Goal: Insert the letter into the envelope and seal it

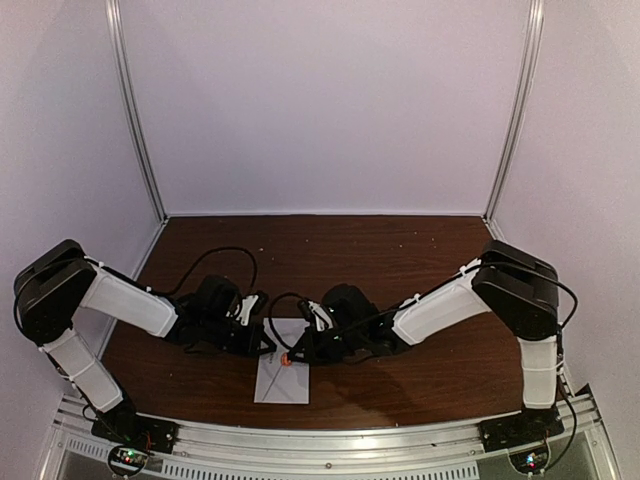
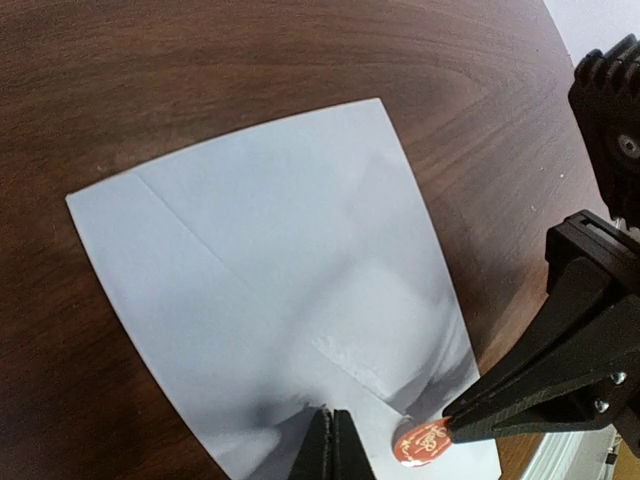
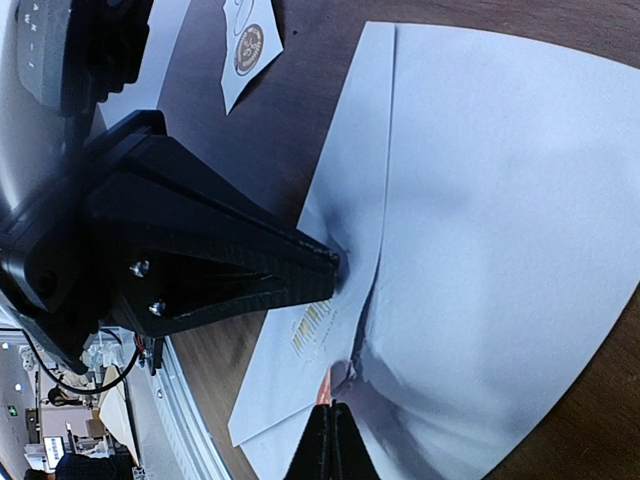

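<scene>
Top view: pale grey-white rectangular paper envelope (image 1: 282, 385) lies flat on dark brown wooden table (image 1: 400, 250), lower centre of frame, just above the arms' base rail. Both arms bend inward and meet over its middle.

Left gripper (image 1: 268, 343): fingers pressed together, nothing between them. In left wrist view its tips (image 2: 330, 430) come in at bottom centre and rest on the envelope (image 2: 280, 270), which fills the middle of the frame w/ a diagonal fold line running from upper left to lower centre.

Right gripper (image 1: 297, 355): also pressed together, holding a small round red sticker. In left wrist view it enters from the right edge as a black wedge (image 2: 530, 385), tip holding the edge of the small round red sticker (image 2: 422, 442) at bottom right, just beside the left tips. The sticker sits on the envelope near its middle.

Right wrist view: own tips (image 3: 330, 425) at bottom centre, on the envelope (image 3: 490, 200); paper puckers slightly around them. Left gripper's black wedge (image 3: 210, 260) comes from the left, point down on the paper at mid-frame. Small white paper strip (image 3: 250, 50) w/ a round brown-rimmed sticker lies on the table at upper left, apart from the envelope.

Can't tell if the flap is stuck down.
</scene>
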Motion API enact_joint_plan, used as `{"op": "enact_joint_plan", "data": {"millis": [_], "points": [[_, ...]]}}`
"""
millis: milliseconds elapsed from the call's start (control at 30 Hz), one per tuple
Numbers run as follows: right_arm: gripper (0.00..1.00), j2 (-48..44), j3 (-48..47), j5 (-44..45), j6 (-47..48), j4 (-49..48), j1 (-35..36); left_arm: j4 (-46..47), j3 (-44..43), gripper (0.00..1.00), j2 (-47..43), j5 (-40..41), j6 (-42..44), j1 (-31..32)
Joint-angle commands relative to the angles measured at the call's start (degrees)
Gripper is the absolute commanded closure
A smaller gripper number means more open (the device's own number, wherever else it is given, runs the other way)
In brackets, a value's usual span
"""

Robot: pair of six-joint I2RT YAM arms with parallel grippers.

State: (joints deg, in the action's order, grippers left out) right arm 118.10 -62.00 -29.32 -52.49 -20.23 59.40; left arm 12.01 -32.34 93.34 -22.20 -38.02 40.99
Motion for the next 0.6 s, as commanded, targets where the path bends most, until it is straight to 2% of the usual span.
{"op": "enact_joint_plan", "data": {"millis": [0,567], "points": [[1.00,0.9,-1.4,1.9,0.4,-0.7,0.2,-3.3,1.4,1.00,1.7,0.5,1.0,0.5],[1.00,1.9,-1.7,1.8,0.6,-2.2,-0.6,-3.9,1.1,1.00,1.6,0.5,1.2,0.5]]}}
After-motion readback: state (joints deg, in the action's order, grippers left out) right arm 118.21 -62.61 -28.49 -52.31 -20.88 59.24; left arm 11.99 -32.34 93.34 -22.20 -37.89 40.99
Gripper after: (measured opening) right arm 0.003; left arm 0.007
